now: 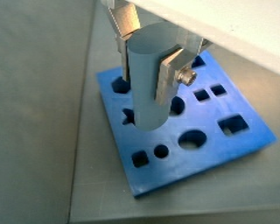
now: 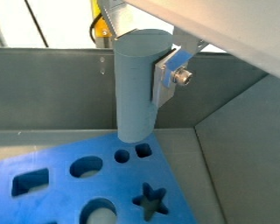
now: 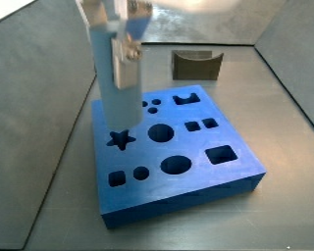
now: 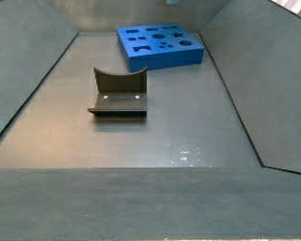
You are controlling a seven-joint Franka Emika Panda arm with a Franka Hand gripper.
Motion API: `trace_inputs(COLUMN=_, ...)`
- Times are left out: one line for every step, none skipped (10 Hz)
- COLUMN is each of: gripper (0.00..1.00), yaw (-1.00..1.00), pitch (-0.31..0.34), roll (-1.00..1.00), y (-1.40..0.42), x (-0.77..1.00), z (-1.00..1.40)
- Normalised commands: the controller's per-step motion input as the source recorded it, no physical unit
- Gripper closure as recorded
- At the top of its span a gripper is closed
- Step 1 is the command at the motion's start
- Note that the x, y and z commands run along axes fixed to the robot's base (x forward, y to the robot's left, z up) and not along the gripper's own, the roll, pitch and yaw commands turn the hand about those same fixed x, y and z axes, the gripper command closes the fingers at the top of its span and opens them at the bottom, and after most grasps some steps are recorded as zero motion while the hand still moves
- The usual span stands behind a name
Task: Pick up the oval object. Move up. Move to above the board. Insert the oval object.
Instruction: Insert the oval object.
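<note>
Gripper [image 1: 154, 54] above board [image 1: 241, 144], fingers clamping peg [image 1: 147, 83] upright between them. Peg's lower end over board, by star hole [image 3: 119, 139] – contact cannot be told. Fixture [image 4: 119, 96] on floor, well apart from gripper and board – beyond board in a side view.

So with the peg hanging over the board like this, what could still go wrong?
The oval object, held in the claw, hangs above the board, not yet in a hole. It might descend off-centre and catch a rim. Several holes crowd there, such as the star, so it might enter the wrong one.
</note>
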Motion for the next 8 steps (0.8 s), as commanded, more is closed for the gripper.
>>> trace_inputs(gripper=1.00, yaw=-0.42, pitch=0.000, roll=-0.02, y=-0.18, x=0.61, z=-0.09)
trace_inputs(gripper=1.00, yaw=-0.30, pitch=0.000, roll=-0.02, y=-0.01, x=0.78, z=-0.09)
trace_inputs(gripper=1.00, yaw=0.00, pitch=0.016, roll=0.05, y=0.00, x=0.20, z=0.02)
trace_inputs(gripper=1.00, yaw=0.00, pitch=0.000, roll=0.00, y=0.09, x=0.00, z=0.00)
trace_inputs(gripper=1.00, yaw=-0.08, pitch=0.027, roll=-0.04, y=0.14, x=0.46, z=0.00)
trace_inputs(gripper=1.00, yaw=-0.19, pitch=0.076, roll=-0.07, y=0.20, x=0.66, z=0.00)
trace_inputs(gripper=1.00, yaw=-0.13, pitch=0.084, roll=-0.04, y=0.16, x=0.56, z=0.00)
trace_inputs(gripper=1.00, yaw=-0.18, pitch=0.039, roll=0.00, y=0.00, x=0.51, z=-0.05)
